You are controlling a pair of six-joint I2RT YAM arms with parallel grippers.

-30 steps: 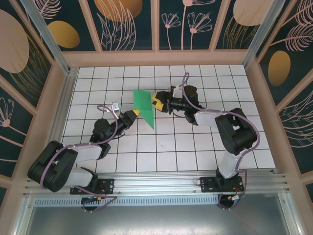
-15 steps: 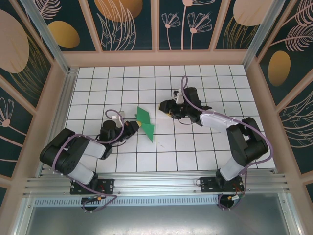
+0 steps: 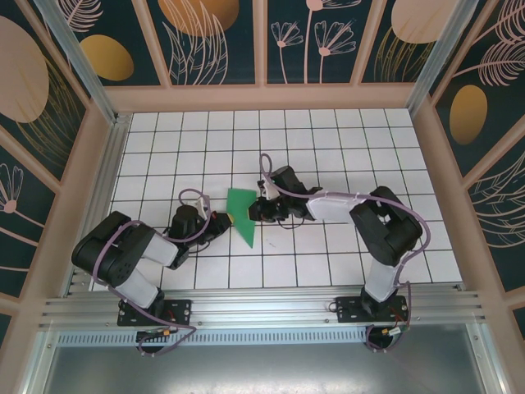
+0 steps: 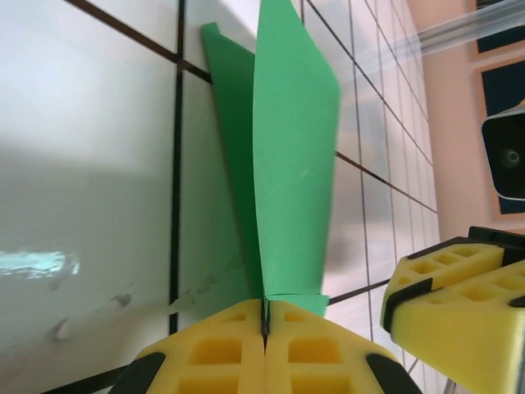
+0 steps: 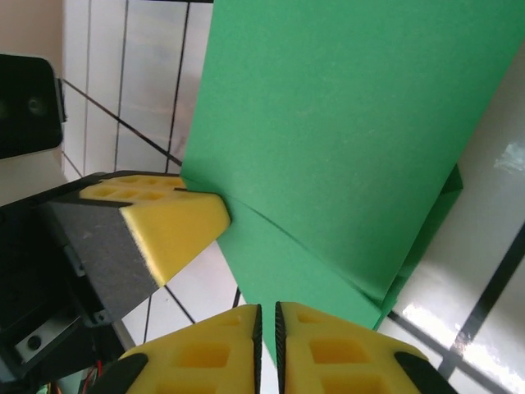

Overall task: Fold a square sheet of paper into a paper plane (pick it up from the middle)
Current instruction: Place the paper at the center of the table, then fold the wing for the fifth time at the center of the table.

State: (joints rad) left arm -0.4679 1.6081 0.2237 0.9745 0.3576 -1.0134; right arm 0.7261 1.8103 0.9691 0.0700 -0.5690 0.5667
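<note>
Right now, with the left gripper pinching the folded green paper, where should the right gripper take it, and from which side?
Probably the edge of the green paper facing the right gripper, approached from the right, opposite the left gripper. The paper stands lifted off the table, so jaws can straddle it.

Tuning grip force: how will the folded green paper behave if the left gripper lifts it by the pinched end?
Likely floppy: the folded green paper is thin, and its flaps splay apart beyond the left gripper. Probably very light, so it may swing. The creases may stiffen it somewhat lengthwise.
</note>
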